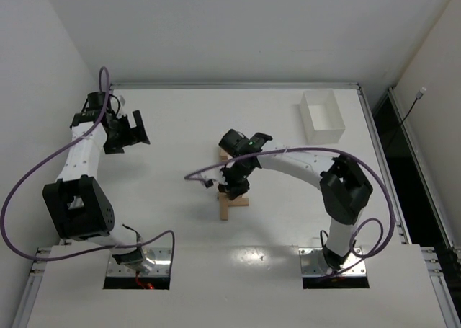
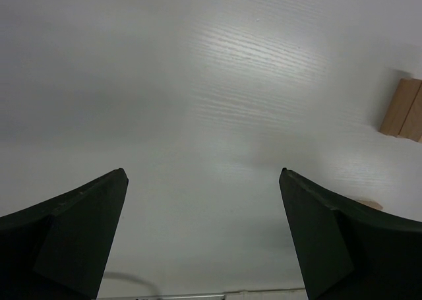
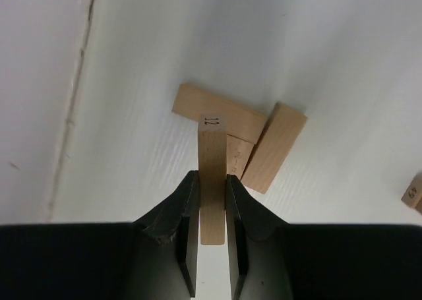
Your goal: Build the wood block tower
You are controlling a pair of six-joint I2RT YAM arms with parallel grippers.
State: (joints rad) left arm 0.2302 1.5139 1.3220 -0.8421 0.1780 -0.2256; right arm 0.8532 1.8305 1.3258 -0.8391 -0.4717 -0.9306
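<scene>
While the left gripper (image 1: 134, 131) hangs spread wide over bare desk (image 1: 180, 119) at the far left, the right gripper (image 3: 212, 178) pinches one block (image 3: 212, 142) on edge, numbered end forward, over other blocks (image 3: 221, 112) lying flat and touching one another mid-desk. A white bin (image 1: 322, 115) sits far right.

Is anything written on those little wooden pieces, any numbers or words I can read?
"12": on the end of the held wood block in the right claw.
Marks on the block beneath: too faint to read.
Mark on the edge block: blurred.
</scene>
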